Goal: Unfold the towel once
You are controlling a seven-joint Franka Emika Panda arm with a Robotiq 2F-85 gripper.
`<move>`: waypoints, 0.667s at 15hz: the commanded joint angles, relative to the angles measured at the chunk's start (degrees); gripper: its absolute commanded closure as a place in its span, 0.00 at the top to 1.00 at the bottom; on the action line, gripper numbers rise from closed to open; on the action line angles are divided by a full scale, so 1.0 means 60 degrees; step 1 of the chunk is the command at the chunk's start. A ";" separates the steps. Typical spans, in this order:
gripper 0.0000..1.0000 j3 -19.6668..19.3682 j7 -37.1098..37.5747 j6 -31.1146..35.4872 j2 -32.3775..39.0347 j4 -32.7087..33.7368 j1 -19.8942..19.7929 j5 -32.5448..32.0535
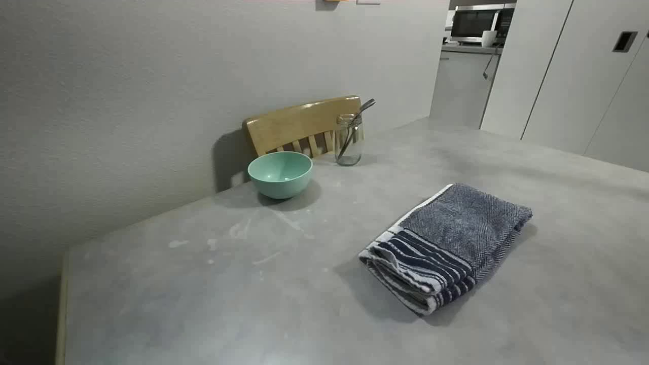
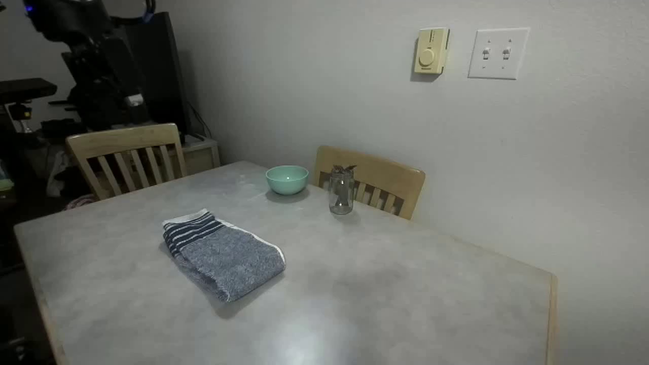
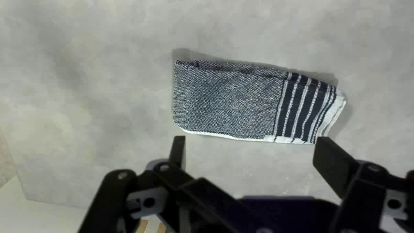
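Towel (image 1: 461, 223) lies folded in stacked layers on the grey table (image 2: 405, 299), well apart from the teal bowl (image 1: 280, 175) and farther than the bowl from the wall (image 1: 127, 101). Its long white-edged side faces the bowl; navy-and-white stripes band one end (layers read best there, in an exterior view). Gripper (image 3: 250, 140): fingers (image 3: 178, 152) spread wide in the wrist view, released, towel ungripped; high above the cloth. Bowl upright. Glass jar (image 1: 354, 152), utensils (image 1: 365, 105) leaning inside and sticking out of its mouth, near the bowl but apart from it. Wooden chair back (image 1: 304, 121) on the wall side of the bowl. A second chair back (image 2: 124, 139) stands past another table edge, well apart from the bowl. Thermostat (image 2: 431, 50) and double switch plate (image 2: 499, 53) on the wall, higher than the bowl.
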 commanded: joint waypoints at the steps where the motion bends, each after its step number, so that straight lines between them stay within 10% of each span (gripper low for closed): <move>1: 1.00 -0.0072 0.0044 -0.0033 0.0006 0.0023 0.0083 -0.0052; 10: 1.00 -0.0283 -0.0349 0.0507 0.1638 0.0811 0.0289 0.0233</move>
